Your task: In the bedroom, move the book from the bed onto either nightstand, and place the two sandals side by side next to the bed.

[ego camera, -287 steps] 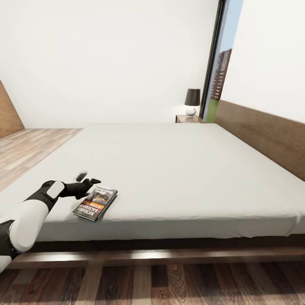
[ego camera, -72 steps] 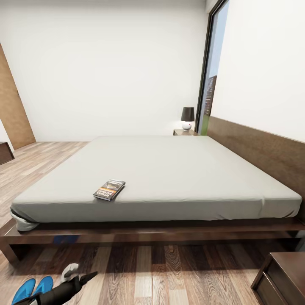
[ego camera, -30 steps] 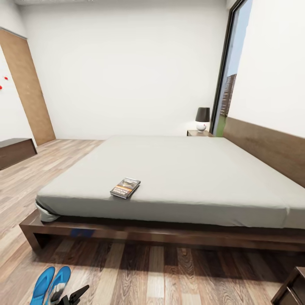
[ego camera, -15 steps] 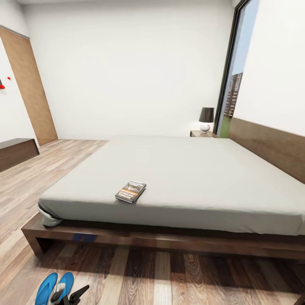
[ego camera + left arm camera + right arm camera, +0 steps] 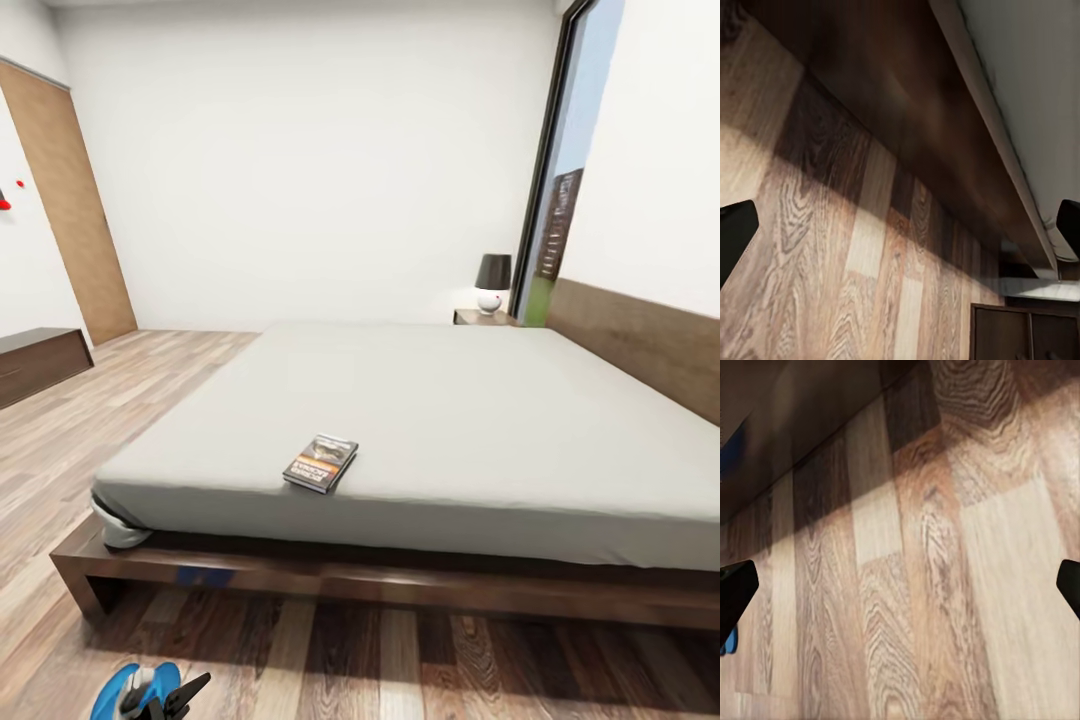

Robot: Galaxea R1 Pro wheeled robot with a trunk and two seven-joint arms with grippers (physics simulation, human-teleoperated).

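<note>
Head view: large low platform bed with dark-brown wooden frame (image 5: 330, 578) and plain light-grey mattress spans centre to the 3 o'clock edge. Small thin paperback book with dark grey cover (image 5: 321, 462) lies flat on the mattress near the edge closest to the camera, toward the 7 o'clock corner of the bed, apart from both arms. Cover shows a greyish picture and light and orange lettering; the words are too small to read.

Low dark-brown wooden nightstand (image 5: 484, 317) stands past the far side of the bed at about 1 o'clock, bearing a lamp with black shade and round white base (image 5: 492, 283), beside a tall black-framed window (image 5: 556, 190). Brown wooden door (image 5: 70, 205) at 10 o'clock; a low dark-brown cabinet (image 5: 40, 364) at 9 o'clock against the white wall.

Bright blue flat sandals (image 5: 125, 687) lie on the light-brown wood-plank floor (image 5: 400, 660) at 7 o'clock, close to the bed frame, partly hidden behind the left gripper (image 5: 172, 694); whether one or two show, cannot tell.

Left gripper: left wrist view shows fingertips at opposite edges, spread wide, nothing between them; floor planks and bed frame beyond.

Right gripper (image 5: 900, 585): fingertips likewise spread wide over bare floor, nothing held. A sliver of blue shows near one fingertip.
</note>
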